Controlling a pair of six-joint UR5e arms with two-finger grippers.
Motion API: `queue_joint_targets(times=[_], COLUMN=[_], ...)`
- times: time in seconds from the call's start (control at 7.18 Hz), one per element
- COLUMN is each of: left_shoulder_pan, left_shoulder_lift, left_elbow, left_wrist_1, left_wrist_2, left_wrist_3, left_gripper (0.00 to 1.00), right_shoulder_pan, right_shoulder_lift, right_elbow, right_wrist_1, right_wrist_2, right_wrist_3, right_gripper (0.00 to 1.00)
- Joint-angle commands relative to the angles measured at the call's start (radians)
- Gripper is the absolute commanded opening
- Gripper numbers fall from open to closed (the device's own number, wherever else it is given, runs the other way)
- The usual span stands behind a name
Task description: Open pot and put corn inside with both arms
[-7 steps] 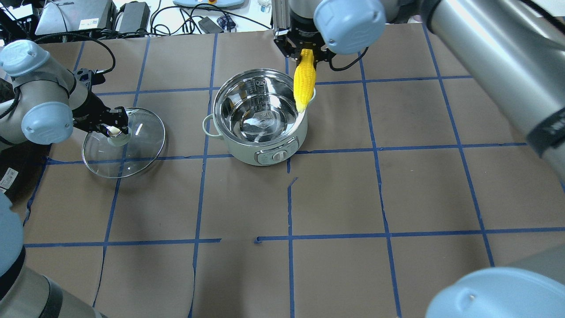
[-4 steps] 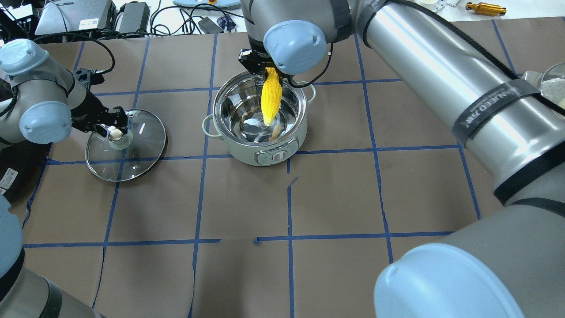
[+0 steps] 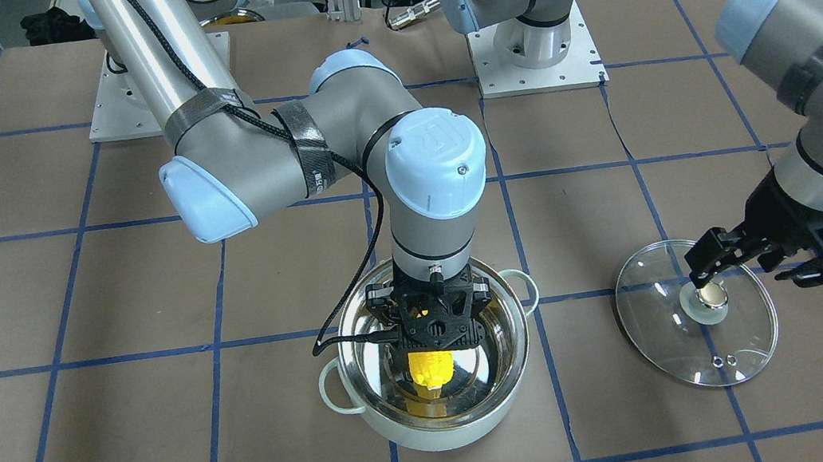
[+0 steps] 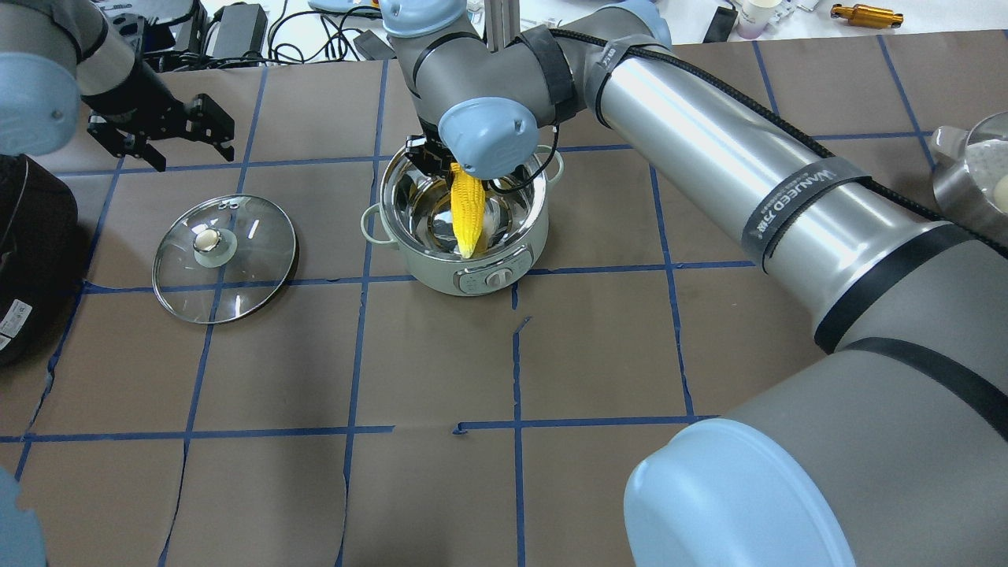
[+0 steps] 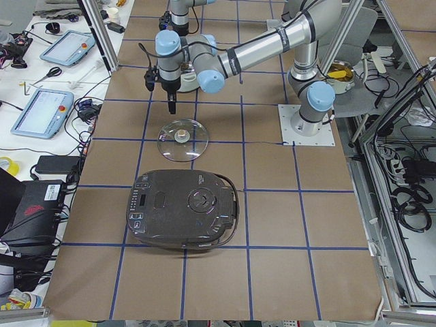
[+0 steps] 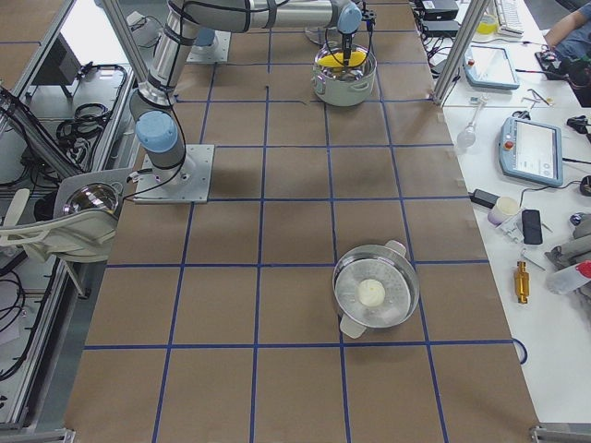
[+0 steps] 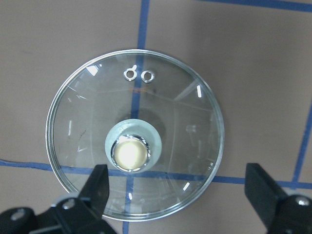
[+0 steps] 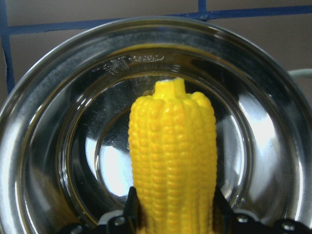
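Observation:
The mint-green pot stands open at the table's middle, steel inside showing. My right gripper is shut on the thin end of the yellow corn and holds it stalk end down inside the pot; the corn also shows in the right wrist view. The glass lid lies flat on the table left of the pot. My left gripper is open and empty, raised above the lid, its fingers wide apart on either side of the knob.
A large black appliance sits at the table's left end, close to the lid. A steel pot with a white ball stands far to the right. Cables and boxes lie beyond the far edge.
My left gripper let go of the lid knob and rose away from it. My right arm moved the corn left over the pot and lowered it inside.

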State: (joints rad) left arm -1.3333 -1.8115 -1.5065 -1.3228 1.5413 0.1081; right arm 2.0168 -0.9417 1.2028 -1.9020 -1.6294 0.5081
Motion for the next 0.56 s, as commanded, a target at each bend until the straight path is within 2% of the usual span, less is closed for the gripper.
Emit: queue_joint_targets(times=[0.0,0.28,0.42], left_shoulder_pan=[-0.075,-0.095,-0.134], left_shoulder_lift=[0.084,0.159,0.185], left_elbow=[0.042,0.032,0.032], left_wrist_1=[-0.14,-0.267,-0.312], left_wrist_2=[0.002,-0.015,0.0], left_wrist_3=[-0.117,-0.122,-0.12], left_gripper=[1.0,1.0,1.0], right_shoulder_pan=[-0.003,-0.021,-0.051], right_shoulder_lift=[-0.005,-0.072,-0.115], right_elbow=[0.017,0.03,0.04], right_wrist_1=[-0.022,-0.015,0.029], right_wrist_2=[-0.001,-0.004,-0.006], right_wrist_3=[-0.003,-0.008,-0.04], right_gripper=[1.0,1.0,1.0])
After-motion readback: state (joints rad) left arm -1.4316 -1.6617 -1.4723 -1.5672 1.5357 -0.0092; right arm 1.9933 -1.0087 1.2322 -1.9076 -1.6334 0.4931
